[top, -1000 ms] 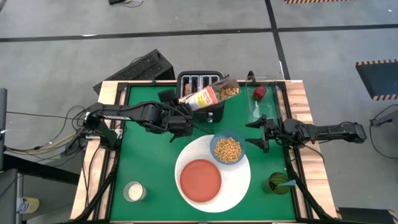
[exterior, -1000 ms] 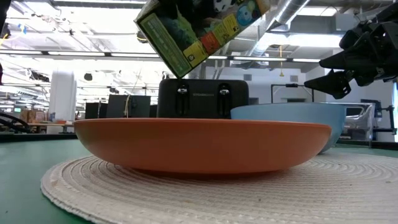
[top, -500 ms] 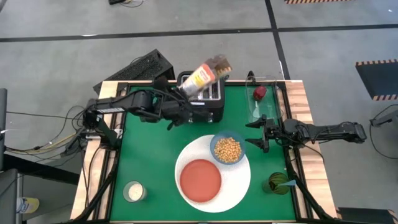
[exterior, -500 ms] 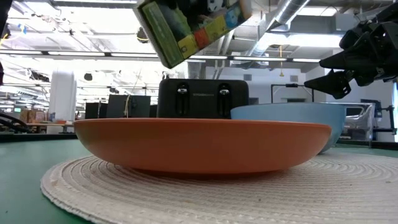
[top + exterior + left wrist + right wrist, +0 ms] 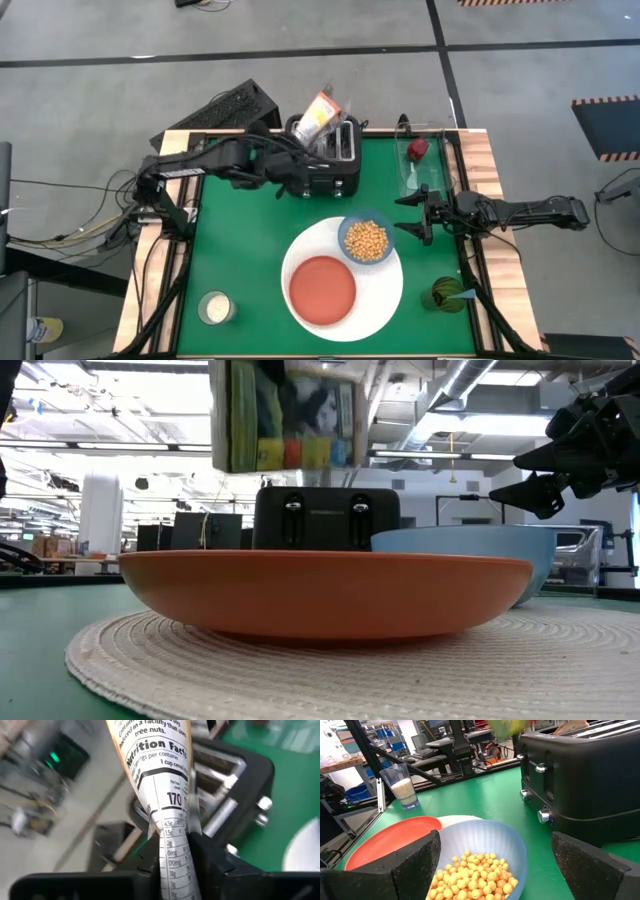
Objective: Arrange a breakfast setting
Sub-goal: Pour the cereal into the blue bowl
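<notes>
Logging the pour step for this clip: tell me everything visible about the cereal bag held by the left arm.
The printed plastic cereal bag is clamped in the left gripper, whose dark fingers pinch its flattened edge. That edge carries a white nutrition-facts panel with black text. Its faces show green, yellow and red-orange graphics. It hangs roughly upright in the air above the black toaster at the table's back edge, clear of the small blue bowl of yellow cereal. Nothing but the gripper touches it.
</notes>
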`<state>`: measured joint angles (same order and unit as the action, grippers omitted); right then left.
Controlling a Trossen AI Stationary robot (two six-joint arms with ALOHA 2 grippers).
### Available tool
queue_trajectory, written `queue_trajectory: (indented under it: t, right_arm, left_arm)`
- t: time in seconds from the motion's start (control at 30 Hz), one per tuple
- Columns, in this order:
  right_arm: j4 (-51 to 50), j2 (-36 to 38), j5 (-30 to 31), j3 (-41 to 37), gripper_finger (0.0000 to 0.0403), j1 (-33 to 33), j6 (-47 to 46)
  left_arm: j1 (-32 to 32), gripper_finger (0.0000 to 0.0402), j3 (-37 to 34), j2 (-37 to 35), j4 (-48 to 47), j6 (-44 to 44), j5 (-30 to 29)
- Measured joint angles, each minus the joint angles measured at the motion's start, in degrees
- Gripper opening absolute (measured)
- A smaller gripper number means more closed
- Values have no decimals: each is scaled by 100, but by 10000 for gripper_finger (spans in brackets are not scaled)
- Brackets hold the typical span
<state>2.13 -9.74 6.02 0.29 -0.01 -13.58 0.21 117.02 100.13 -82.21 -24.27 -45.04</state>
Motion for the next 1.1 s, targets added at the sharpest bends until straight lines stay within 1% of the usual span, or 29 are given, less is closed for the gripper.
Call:
queue_trajectory:
  t: [0.03,0.17,0.3,0.4,0.5,0.6,0.77,1.1]
  right_arm:
    - [1,1,0,-1,396,0,0]
    - [-2,0,-2,-1,396,0,-1]
    - [-1,0,-1,0,396,0,1]
    - [-1,2,0,-2,396,0,2]
    - [1,2,0,-2,396,0,1]
    - [0,2,0,-2,396,0,0]
    - [-1,2,0,1,396,0,1]
    - [1,2,0,1,396,0,-1]
  left_arm:
    - [-9,63,-236,-2,82,-118,122]
    - [-72,60,-1104,-57,675,-150,73]
    - [-149,68,-1543,-54,931,-368,64]
    - [-281,72,-1606,-20,912,-539,-102]
    - [-306,72,-1618,-31,694,-918,-255]
    - [-346,73,-1630,-25,663,-1154,-312]
    - [-345,74,-1634,-72,710,-1398,-290]
    - [-340,74,-1645,-98,937,-1650,-476]
